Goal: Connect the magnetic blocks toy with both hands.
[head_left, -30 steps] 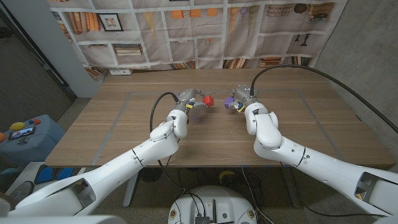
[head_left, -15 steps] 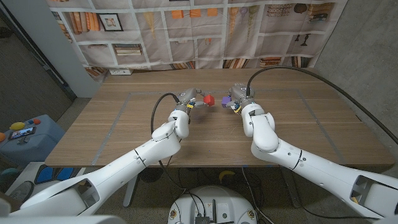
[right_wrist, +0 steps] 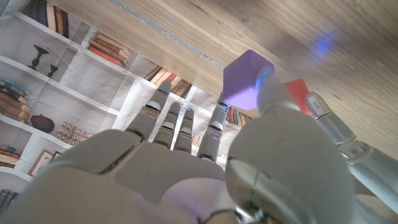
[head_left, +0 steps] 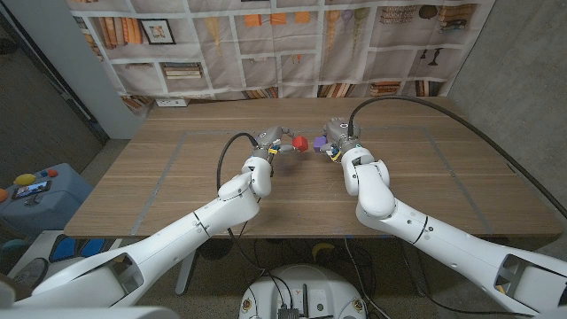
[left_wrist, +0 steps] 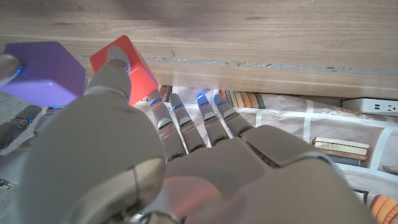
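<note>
Frame centre, above the tabletop (head_left: 177, 177): left robot hand (head_left: 273, 142) grasps red block (head_left: 300, 142), right robot hand (head_left: 339, 137) grasps purple block (left_wrist: 43, 73), faces apparently aligned for mating.

Both arms stretched forward, converging. Left robot hand (head_left: 273, 142) raised, thumb and fingers (left_wrist: 186, 127) pinching red block (head_left: 300, 142). Right robot hand (head_left: 337, 137) just beside it, pinching purple block (right_wrist: 247, 79), other fingers extended. Blocks nearly touching between hands.
</note>
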You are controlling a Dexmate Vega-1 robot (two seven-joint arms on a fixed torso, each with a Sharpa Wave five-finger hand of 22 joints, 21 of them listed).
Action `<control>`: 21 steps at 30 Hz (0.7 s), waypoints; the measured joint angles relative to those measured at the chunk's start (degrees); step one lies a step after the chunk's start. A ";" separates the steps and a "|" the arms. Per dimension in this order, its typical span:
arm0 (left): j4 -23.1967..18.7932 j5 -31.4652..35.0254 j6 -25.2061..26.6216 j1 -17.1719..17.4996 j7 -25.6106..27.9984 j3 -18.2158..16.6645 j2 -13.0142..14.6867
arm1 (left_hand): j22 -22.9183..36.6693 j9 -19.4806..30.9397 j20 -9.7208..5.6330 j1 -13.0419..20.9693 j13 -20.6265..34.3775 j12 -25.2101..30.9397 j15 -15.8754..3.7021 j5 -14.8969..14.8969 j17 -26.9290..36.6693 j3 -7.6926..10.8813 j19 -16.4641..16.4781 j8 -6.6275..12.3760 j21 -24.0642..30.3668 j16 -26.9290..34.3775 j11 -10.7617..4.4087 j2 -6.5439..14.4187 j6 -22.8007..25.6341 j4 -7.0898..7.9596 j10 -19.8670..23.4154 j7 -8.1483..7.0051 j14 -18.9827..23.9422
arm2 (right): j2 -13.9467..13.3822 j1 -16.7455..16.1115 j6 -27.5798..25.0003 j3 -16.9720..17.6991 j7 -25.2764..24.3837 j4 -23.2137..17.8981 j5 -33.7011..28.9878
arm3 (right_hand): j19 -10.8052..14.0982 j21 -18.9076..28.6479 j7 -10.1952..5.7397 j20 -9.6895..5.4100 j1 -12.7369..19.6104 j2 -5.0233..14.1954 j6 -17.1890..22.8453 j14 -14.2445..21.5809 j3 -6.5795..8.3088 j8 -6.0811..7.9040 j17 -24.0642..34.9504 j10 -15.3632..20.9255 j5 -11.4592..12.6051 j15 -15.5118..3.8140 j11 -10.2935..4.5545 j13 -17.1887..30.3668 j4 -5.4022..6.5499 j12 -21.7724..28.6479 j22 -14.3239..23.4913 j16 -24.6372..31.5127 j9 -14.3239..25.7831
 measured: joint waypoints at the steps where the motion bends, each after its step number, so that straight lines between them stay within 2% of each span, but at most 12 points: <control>1: 0.02 -0.06 0.00 -0.05 -0.07 0.08 0.00 | 0.00 0.00 0.00 0.00 0.00 0.00 0.00 0.00 0.00 0.00 0.00 0.00 0.00 0.00 0.00 0.00 0.00 0.00 0.00 0.00 0.00 | 0.12 -0.08 0.27 0.13 0.10 0.06 -0.28 | 0.00 0.00 0.00 0.00 0.00 0.00 0.00 0.00 0.00 0.00 0.00 0.00 0.00 0.00 0.00 0.00 0.00 0.00 0.00 0.00 0.00; 21: 0.54 -0.69 0.00 -0.89 -0.87 0.95 -0.15 | 0.00 0.00 0.00 0.00 -0.28 0.45 0.00 -0.01 -0.29 0.00 0.00 0.00 0.00 0.00 0.00 0.00 0.00 0.00 0.00 0.00 0.00 | 1.99 -1.30 3.78 2.38 1.40 0.42 -3.20 | -0.32 0.00 0.00 0.32 0.01 0.01 0.00 0.00 -0.24 0.00 0.29 -0.01 0.23 0.00 0.00 0.01 -0.24 -0.40 0.00 0.00 0.00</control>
